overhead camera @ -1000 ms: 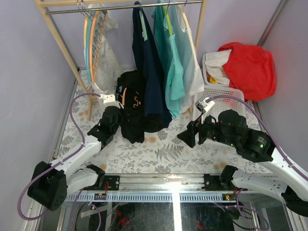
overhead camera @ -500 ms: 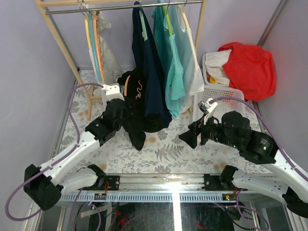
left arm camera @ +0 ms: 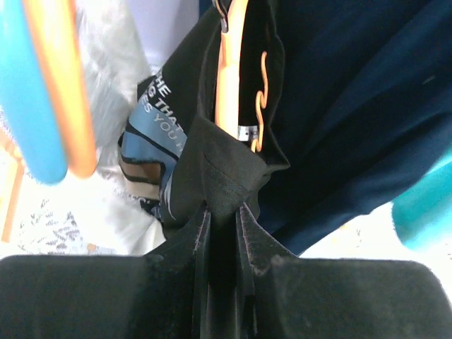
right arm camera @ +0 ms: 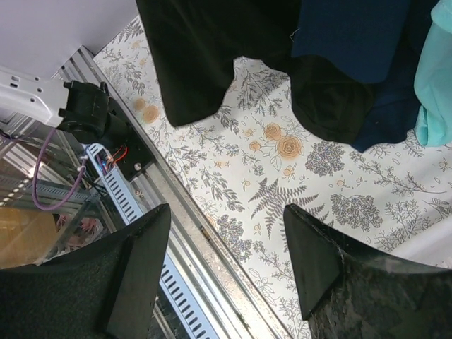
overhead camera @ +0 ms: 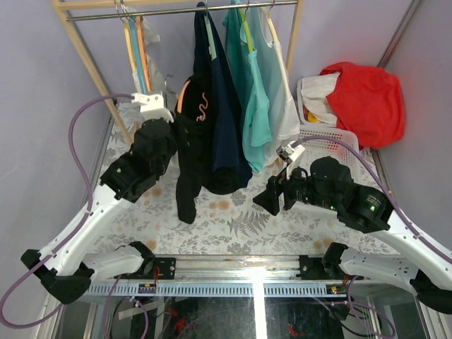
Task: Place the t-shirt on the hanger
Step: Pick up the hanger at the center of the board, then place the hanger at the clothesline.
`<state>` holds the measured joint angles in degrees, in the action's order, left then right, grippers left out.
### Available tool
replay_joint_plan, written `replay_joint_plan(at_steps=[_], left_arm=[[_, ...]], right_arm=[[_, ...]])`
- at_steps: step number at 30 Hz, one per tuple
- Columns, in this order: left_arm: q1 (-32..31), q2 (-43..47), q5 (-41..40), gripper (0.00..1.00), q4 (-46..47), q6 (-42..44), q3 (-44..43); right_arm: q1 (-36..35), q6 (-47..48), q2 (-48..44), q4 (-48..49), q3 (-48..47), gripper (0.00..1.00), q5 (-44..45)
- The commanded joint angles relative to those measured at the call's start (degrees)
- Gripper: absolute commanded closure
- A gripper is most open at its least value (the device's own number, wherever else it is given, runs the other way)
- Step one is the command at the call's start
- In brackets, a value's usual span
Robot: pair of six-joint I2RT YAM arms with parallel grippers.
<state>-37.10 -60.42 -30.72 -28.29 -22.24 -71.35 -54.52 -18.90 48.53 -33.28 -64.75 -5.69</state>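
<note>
I've got the left gripper (left arm camera: 223, 213) pinching the black printed t-shirt (left arm camera: 227, 164) around a thin orange hanger (left arm camera: 231, 67). The right gripper (right arm camera: 227, 244) is spread near the white lattice basket (overhead camera: 330, 138), contents unclear.

Soft, even light is falling from overhead in the top view, casting faint shadows on the table (overhead camera: 244, 220); the glass panel (overhead camera: 260, 307) at six o'clock is catching glare. In the left wrist view, the blue hanger (left arm camera: 30, 88) at ten o'clock is blurring and the white background is blowing out. The t-shirt (left arm camera: 226, 169) is losing detail in darkness.
</note>
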Motion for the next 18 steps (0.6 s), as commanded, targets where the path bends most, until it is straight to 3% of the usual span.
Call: replay_joint_plan(at_steps=[1, 10, 18], left_arm=[[-1.8, -5.34, -3.99, 0.96, 0.32, 6.02, -12.22], [-1.91, -16.18, -6.88, 0.96, -0.84, 17.84, -28.67], [-1.93, -15.8, -8.83, 0.97, 9.24, 25.77, -30.05]], right_arm=[[0.2, -0.83, -1.07, 3.32, -2.32, 0.28, -1.77], [0.19, -0.89, -3.81, 2.28, -0.56, 0.28, -0.77], [0.21, 0.5, -5.2, 1.36, 1.31, 0.28, 1.17]])
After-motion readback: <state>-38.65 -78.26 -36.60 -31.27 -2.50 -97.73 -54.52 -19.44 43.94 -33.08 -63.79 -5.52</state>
